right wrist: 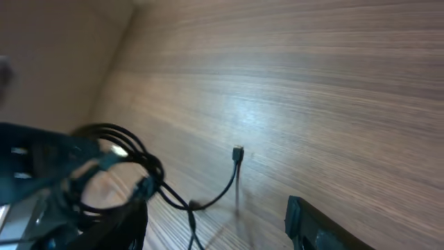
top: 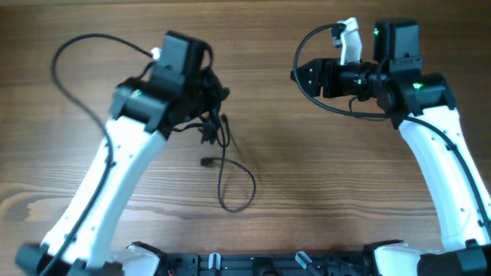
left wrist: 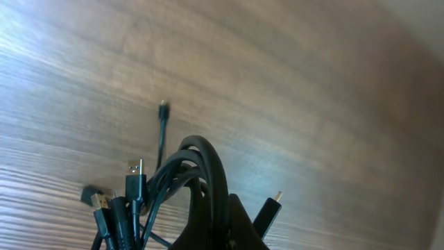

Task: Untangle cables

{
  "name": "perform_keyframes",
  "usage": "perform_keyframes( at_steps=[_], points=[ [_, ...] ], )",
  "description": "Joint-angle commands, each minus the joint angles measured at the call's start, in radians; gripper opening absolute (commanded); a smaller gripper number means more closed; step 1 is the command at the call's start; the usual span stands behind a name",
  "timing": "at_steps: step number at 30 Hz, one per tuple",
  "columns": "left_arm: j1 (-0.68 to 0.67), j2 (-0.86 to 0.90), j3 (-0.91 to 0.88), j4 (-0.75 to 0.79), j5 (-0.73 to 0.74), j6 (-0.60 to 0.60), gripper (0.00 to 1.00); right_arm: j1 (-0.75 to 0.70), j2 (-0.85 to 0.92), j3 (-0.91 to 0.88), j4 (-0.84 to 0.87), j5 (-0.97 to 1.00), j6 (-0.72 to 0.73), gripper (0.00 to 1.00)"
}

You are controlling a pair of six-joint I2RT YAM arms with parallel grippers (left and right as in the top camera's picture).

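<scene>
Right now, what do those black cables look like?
The cables are thin black cords, bunched in a tangle that the shut left gripper holds up. Small plugs, some with metal tips, stick out. One strand hangs down and curls in a loop on the wooden table.

You lose the cables (left wrist: 173, 187) at the left wrist view's bottom edge, where the left hand (left wrist: 225, 226) is cropped too; overhead, the arm (top: 165, 84) covers that grip; the right hand (top: 307, 77) shows you one finger (right wrist: 316, 222) up close — cut off; overhead, its jaws are too small to read.
</scene>
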Motion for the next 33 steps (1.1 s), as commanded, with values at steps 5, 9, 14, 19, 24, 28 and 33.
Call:
perform_keyframes(
  at_steps=[5,9,14,19,24,28,33],
  points=[
    [0.001,0.102,0.003,0.081,0.095,-0.19,0.04,0.026,-0.009,0.025,-0.049,-0.074,-0.035,0.63],
    [0.052,0.102,0.003,0.12,0.095,-0.524,0.04,0.118,-0.007,0.025,-0.037,-0.061,-0.089,0.62],
    [0.057,0.102,0.003,0.078,0.094,-0.835,0.04,0.246,-0.003,0.024,0.004,0.147,-0.019,0.62],
    [0.061,0.102,0.003,0.039,0.087,-0.998,0.04,0.333,0.006,0.024,0.027,0.217,0.0,0.61],
    [0.061,0.102,0.003,-0.05,0.087,-1.124,0.04,0.418,0.017,0.024,0.04,0.316,-0.076,0.58],
    [0.061,0.102,0.003,-0.07,0.088,-1.128,0.04,0.447,0.048,0.02,0.03,0.384,-0.143,0.54],
    [0.075,0.102,0.003,-0.071,0.087,-1.127,0.04,0.507,0.084,0.019,0.031,0.423,-0.224,0.51]
  ],
)
